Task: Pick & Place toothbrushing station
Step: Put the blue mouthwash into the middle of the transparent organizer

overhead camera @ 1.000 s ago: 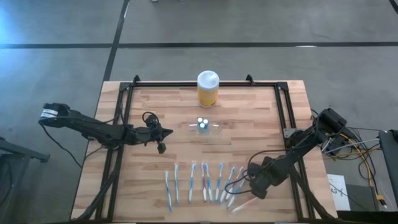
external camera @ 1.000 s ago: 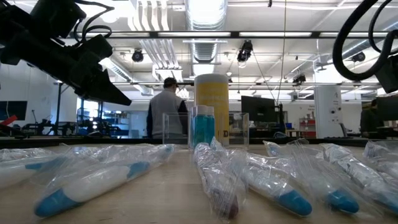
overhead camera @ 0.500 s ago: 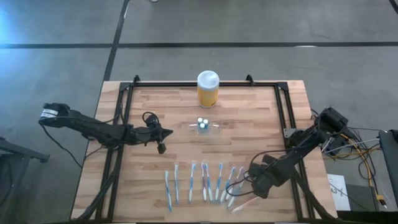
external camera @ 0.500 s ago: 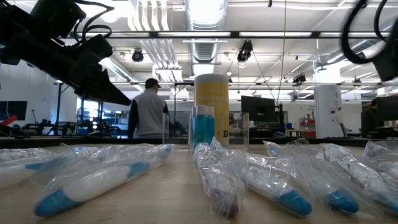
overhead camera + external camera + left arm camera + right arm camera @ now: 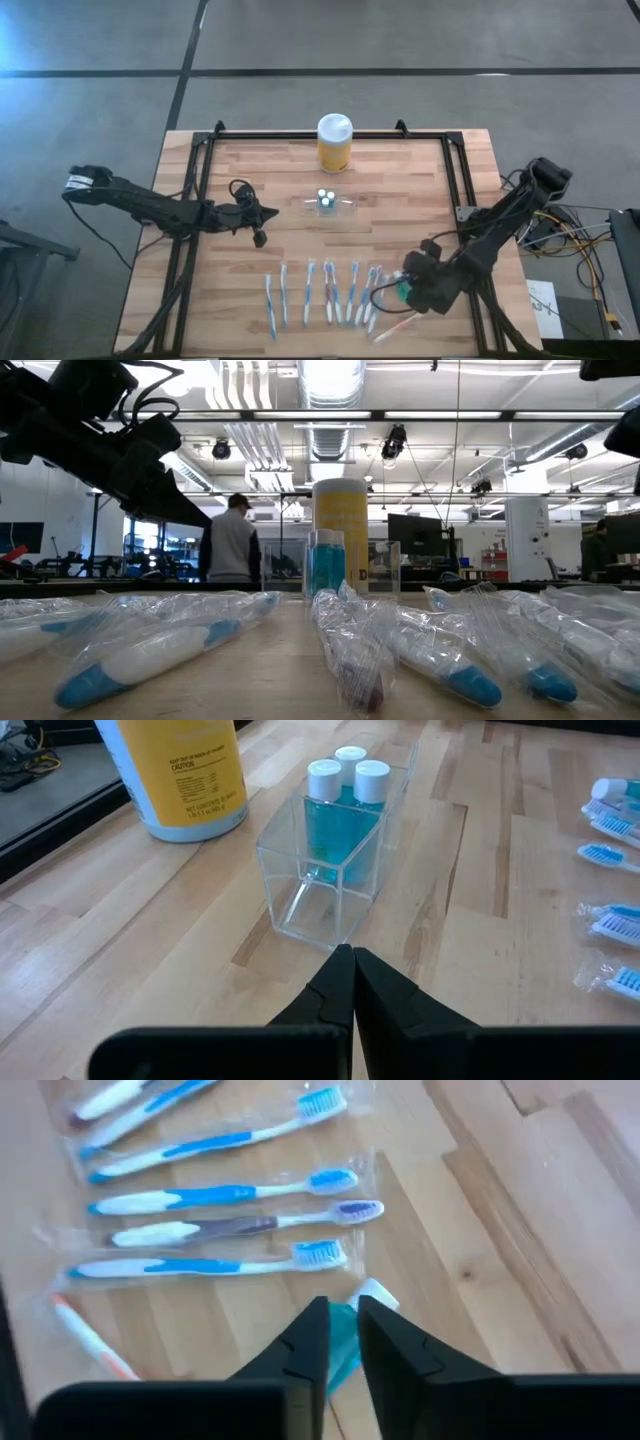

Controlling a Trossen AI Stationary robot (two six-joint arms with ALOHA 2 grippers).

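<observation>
The toothbrushing station (image 5: 328, 203) is a small clear holder standing on the table's middle, with blue white-capped bottles (image 5: 338, 810) in it. My left gripper (image 5: 259, 238) hangs shut just left of it, its tips (image 5: 352, 970) short of the holder's near wall. A row of wrapped toothbrushes (image 5: 325, 295) lies near the front edge. My right gripper (image 5: 404, 292) is at the row's right end, nearly shut above a teal bottle with a white cap (image 5: 345, 1342). My right gripper holds nothing between its two fingers. The fingers slant down from above and from the table's right. The bottle's white cap shows past the fingertips.
A yellow jar with a white lid (image 5: 334, 142) stands behind the station near the far edge. A pink-tipped toothbrush (image 5: 392, 329) lies loose at the front right. A black frame (image 5: 455, 170) borders the table. A person (image 5: 228, 540) stands in the room beyond.
My right gripper has drawn a little toward the table's far edge, and its arm has swung upward. A teal bottle now shows at its fingertips. The person in the room behind has walked to the left.
</observation>
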